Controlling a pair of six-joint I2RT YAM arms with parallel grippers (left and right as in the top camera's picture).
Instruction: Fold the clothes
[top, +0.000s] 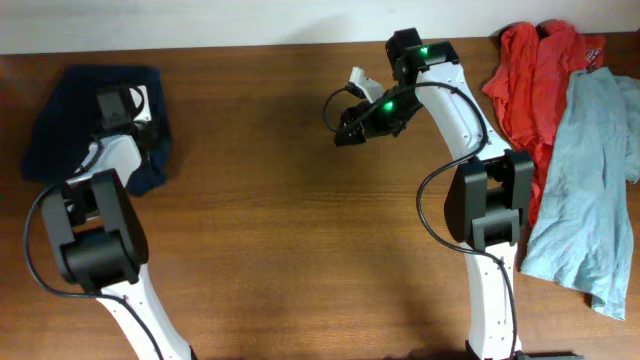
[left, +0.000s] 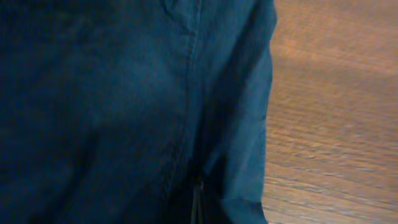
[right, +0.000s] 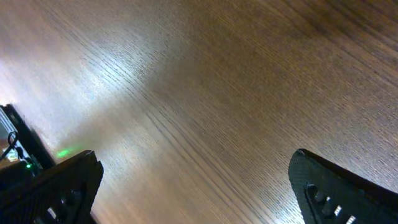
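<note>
The shorts (top: 60, 115) lie bunched at the far left of the table (top: 260, 240), directly under the closed left gripper (top: 125, 108), well apart from the wide-open right gripper (top: 346, 112).

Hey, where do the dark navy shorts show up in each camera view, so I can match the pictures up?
Overhead: the navy shorts lie bunched at the far left, toward the top edge.
Left wrist: the navy shorts fill the left two-thirds, very close up.
Right wrist: not in it.
Shared landmark: the brown wooden table, also along the right side of the left wrist view and across the right wrist view.
</note>
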